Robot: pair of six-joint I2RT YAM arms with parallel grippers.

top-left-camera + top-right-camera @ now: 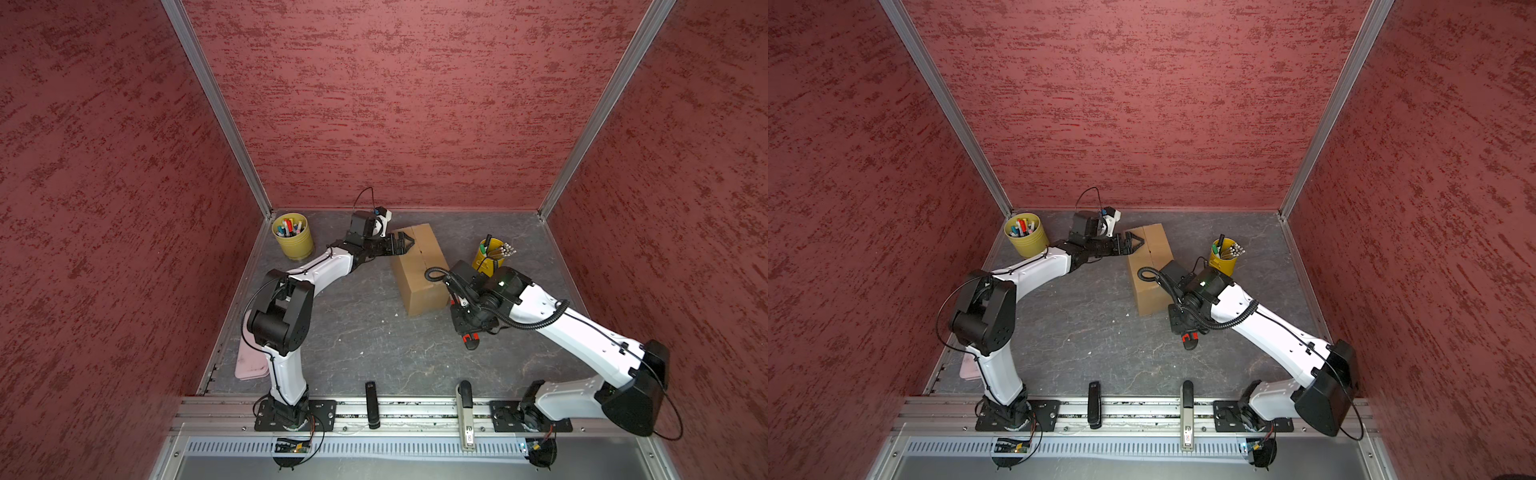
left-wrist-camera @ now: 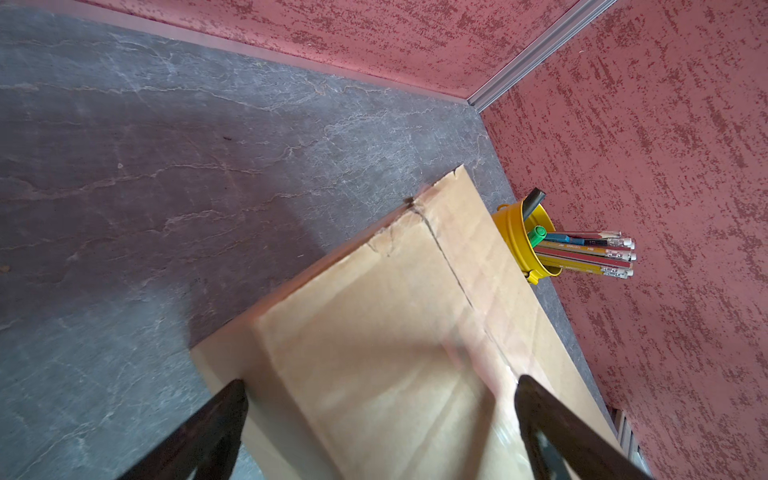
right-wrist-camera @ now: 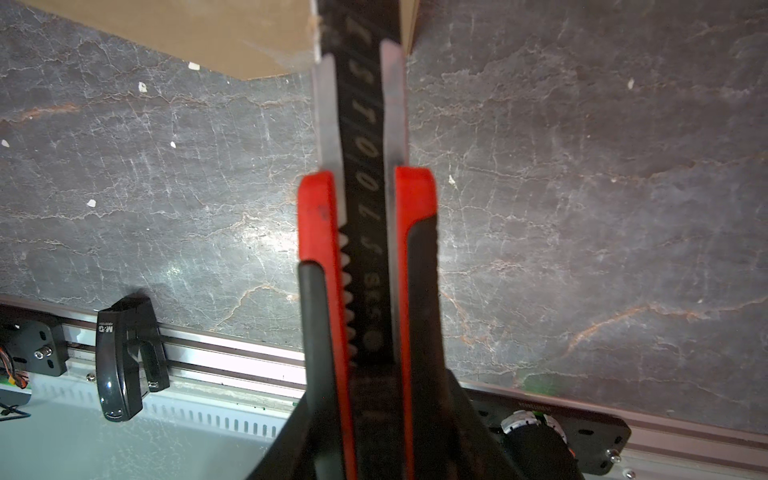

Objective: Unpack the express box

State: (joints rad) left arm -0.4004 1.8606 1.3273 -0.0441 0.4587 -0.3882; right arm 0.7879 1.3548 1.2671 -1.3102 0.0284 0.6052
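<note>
box: the brown box [image 1: 419, 266] sits near the middle of the table [image 1: 353, 332], a bit toward 12 o'clock, flaps flat and shut.
left claw [image 1: 405, 242]: spread wide, holding nothing, over the box top at its 10 o'clock side.
right claw [image 3: 368, 316]: clenched on a red and black knife [image 3: 365, 208], by the box's 5 o'clock corner.
done: the knife is in the claw, nothing more, i think.
left to do: cut the seam, lift the flaps, take things out.

Top views high above table [image 1: 365, 332]; both wrist views close by express box [image 2: 395, 353].
</note>
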